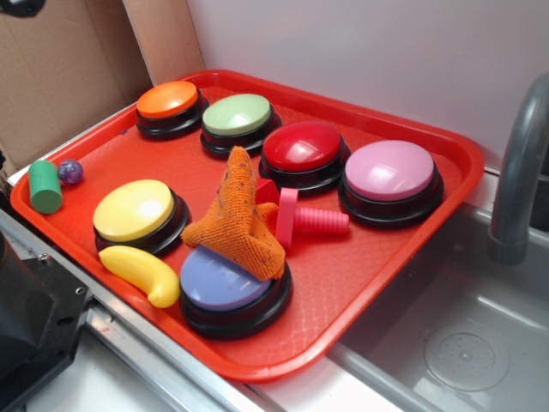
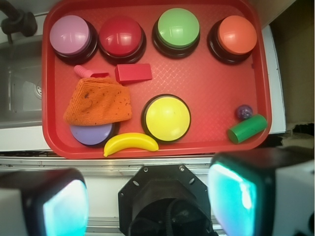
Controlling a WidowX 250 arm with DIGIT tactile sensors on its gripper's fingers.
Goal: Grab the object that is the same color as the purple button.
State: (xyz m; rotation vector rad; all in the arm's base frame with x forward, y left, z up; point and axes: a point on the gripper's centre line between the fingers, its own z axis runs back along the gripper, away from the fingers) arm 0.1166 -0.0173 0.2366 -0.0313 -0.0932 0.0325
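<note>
The object, a tiny shiny purple ball (image 1: 70,172) (image 2: 244,112), lies at the tray's left corner, touching or nearly touching a green cylinder (image 1: 45,186) (image 2: 247,129). The purple button (image 1: 225,283) (image 2: 91,133) stands at the tray's near edge, half covered by an orange cloth (image 1: 236,219) (image 2: 98,103). In the wrist view my gripper (image 2: 152,196) is open, its teal pads (image 2: 64,209) far apart with nothing between them. It hangs high over the robot base, off the tray's near edge. It does not show in the exterior view.
The red tray (image 1: 412,232) (image 2: 206,83) also holds yellow (image 1: 133,210), orange (image 1: 167,100), green (image 1: 236,114), red (image 1: 302,146) and pink (image 1: 390,170) buttons, a yellow banana (image 1: 141,273), a pink screw (image 1: 313,221) and a red block (image 2: 133,73). A grey sink (image 1: 463,343) with a faucet (image 1: 519,172) lies to the right.
</note>
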